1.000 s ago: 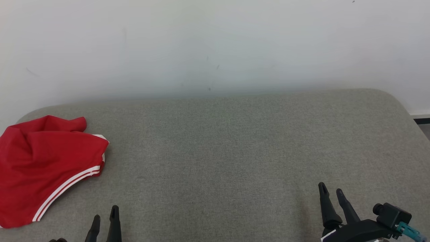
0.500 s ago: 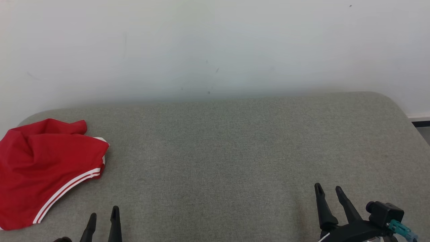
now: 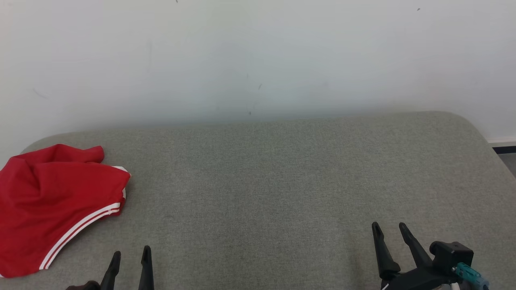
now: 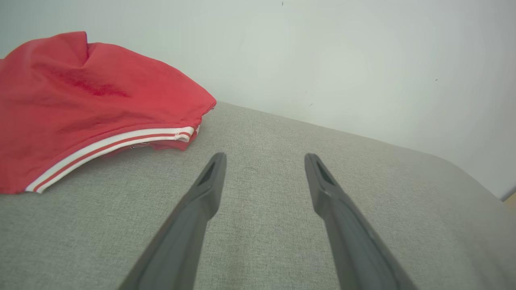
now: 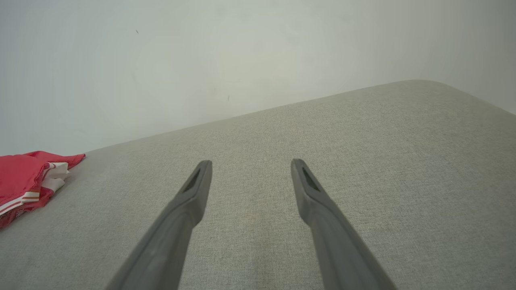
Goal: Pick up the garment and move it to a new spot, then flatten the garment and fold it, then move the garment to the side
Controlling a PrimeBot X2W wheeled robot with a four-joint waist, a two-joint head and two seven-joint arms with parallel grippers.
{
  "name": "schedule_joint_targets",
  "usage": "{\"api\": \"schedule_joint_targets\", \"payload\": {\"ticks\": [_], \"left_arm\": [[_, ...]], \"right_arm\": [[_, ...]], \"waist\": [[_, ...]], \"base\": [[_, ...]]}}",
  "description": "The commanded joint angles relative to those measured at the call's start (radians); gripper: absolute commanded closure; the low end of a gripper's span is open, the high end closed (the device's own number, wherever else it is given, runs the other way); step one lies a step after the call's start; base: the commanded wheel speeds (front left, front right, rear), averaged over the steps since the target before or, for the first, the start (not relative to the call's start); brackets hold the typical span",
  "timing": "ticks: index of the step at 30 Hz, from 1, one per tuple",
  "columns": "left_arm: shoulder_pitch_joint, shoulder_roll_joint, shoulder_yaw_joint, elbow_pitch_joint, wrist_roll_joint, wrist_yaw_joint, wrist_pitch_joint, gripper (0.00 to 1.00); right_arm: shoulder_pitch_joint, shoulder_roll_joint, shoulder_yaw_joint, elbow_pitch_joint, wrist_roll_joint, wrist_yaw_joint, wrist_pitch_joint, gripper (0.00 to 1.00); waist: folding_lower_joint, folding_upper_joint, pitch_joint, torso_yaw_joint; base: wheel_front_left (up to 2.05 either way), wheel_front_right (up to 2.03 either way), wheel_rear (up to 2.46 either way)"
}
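While scanning outward from the near edge, note the left end effector (image 3: 131, 251) low over the grey fabric-covered desk (image 3: 262, 181), fingers spread wide, nothing between them. Note likewise the right end effector (image 3: 389, 224) at the near right, equally spread and empty.

Farther out and hard to the left, find the red garment (image 3: 56, 201), white-striped, crumpled in a heap on the desk's left end, partly cut off by the head view's edge. Lies ahead and to the left of the left end effector, near but apart; well apart from the right one, across bare fabric. Runs longest roughly from near-left to far-right along the striped hem, judging loosely through the bunching. Reads, then, as a reach for the left arm.

Behind everything, a pale wall (image 3: 258, 52).

Against a second earlier: head camera tipped slightly, dropping the whole scene in frame; garment's shape unchanged; both end effectors nudged a little toward the middle, spread as before.
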Motion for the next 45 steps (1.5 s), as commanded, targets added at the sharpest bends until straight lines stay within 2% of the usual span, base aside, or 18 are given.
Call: {"api": "schedule_joint_targets", "payload": {"ticks": [1,16,28,33,45], "left_arm": [[-0.001,0.002,-0.001,-0.009,0.024,0.005,-0.009,0.00],[0.009,0.001,-0.006,-0.018,0.128,0.022,-0.039,0.00],[0.014,0.002,-0.008,-0.005,0.202,0.010,-0.060,0.00],[0.006,0.002,-0.010,0.015,0.213,0.014,-0.069,0.00],[0.006,0.000,-0.007,0.031,0.153,0.033,-0.068,0.00]], "right_arm": [[-0.001,-0.003,0.003,-0.006,-0.024,-0.002,-0.006,0.00],[0.000,-0.006,0.012,0.005,-0.147,-0.002,-0.017,0.00],[0.009,-0.009,0.022,0.018,-0.232,-0.002,-0.032,0.00],[0.007,-0.013,0.026,0.022,-0.266,-0.002,-0.038,0.00],[-0.003,-0.017,0.019,0.036,-0.242,-0.002,-0.031,0.00]], "waist": [[0.0001,0.0000,-0.001,-0.001],[0.0001,0.0000,-0.010,-0.007],[0.0001,0.0000,-0.023,-0.004],[0.0001,0.0000,-0.026,-0.009],[0.0001,0.0000,-0.032,-0.014]], "base": [[0.00,0.00,0.00],[0.00,0.00,0.00],[0.00,0.00,0.00],[0.00,0.00,0.00],[0.00,0.00,0.00]]}}
